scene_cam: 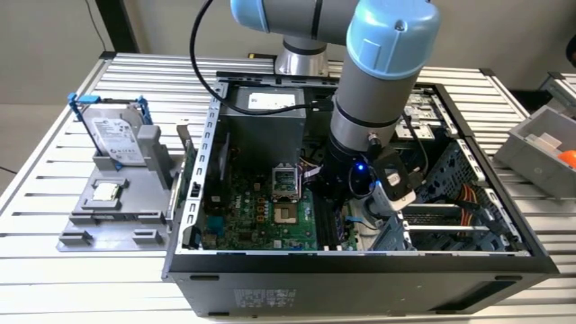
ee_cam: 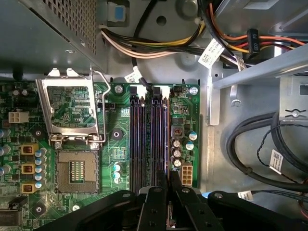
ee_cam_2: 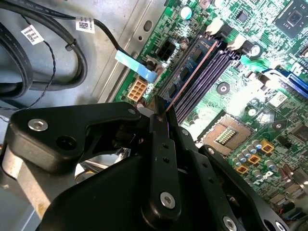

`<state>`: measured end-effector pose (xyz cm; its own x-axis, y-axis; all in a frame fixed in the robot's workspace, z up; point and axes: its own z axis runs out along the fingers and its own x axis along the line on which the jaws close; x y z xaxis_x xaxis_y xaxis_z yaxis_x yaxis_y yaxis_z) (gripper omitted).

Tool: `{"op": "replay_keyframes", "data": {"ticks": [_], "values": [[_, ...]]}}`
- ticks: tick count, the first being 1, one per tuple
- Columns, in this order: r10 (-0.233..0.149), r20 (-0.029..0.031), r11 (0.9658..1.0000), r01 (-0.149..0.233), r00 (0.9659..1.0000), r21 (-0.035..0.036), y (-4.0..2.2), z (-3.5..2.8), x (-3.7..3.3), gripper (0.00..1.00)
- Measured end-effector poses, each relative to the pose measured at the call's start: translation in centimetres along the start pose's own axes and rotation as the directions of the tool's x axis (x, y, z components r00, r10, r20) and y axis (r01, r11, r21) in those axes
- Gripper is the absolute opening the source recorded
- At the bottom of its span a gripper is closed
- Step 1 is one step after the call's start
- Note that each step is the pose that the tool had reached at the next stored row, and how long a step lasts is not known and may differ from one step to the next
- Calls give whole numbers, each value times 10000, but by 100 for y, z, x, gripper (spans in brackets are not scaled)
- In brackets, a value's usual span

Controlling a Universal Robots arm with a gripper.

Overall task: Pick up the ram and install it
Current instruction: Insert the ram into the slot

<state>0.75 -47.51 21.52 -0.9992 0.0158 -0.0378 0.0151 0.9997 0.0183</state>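
Supporting table (scene_cam: 54, 283): slatted metal, carries the open computer case (scene_cam: 360, 277) at centre of the exterior view.
Arm (scene_cam: 378, 101): comes down from the top centre into the case, toward the exterior view's right of the motherboard (scene_cam: 261, 216).
Motherboard: green, flat in the case; bare CPU socket (ee_cam: 72, 168) beside the memory slots (ee_cam: 137, 144).
End effector (ee_cam_2: 161, 113): fingers drawn narrow, clamped near the middle of the ram; sits right over the slots in both wrist views.
Ram (ee_cam_2: 187, 72): held edge-up, running along the slot nearest the white connector (ee_cam_2: 138, 89); looks lined up with that slot. Cannot tell if it is seated or just above.
Risk 1: stick a bit off the slot line or tilted, so pressing would jam it on the slot wall. Cause: grip is near the middle only.
Risk 2: far end rides high and only one end seats. Same cause.
Risk 3: black cables (ee_cam_2: 29, 72) just beside the end effector could snag.
View gap 1: the second wrist view shows the ram's face and long edge; in the first wrist view it is edge-on and hard to split from the dark slots.
View gap 2: the exterior view gives the arm's place in the case, with the wrist in front of the slot contact.
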Motion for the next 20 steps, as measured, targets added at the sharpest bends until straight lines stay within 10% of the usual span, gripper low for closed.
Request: {"op": "replay_keyframes", "data": {"ticks": [20], "values": [[3,0,10000,-3,10000,20,-1,16,21,0]]}}
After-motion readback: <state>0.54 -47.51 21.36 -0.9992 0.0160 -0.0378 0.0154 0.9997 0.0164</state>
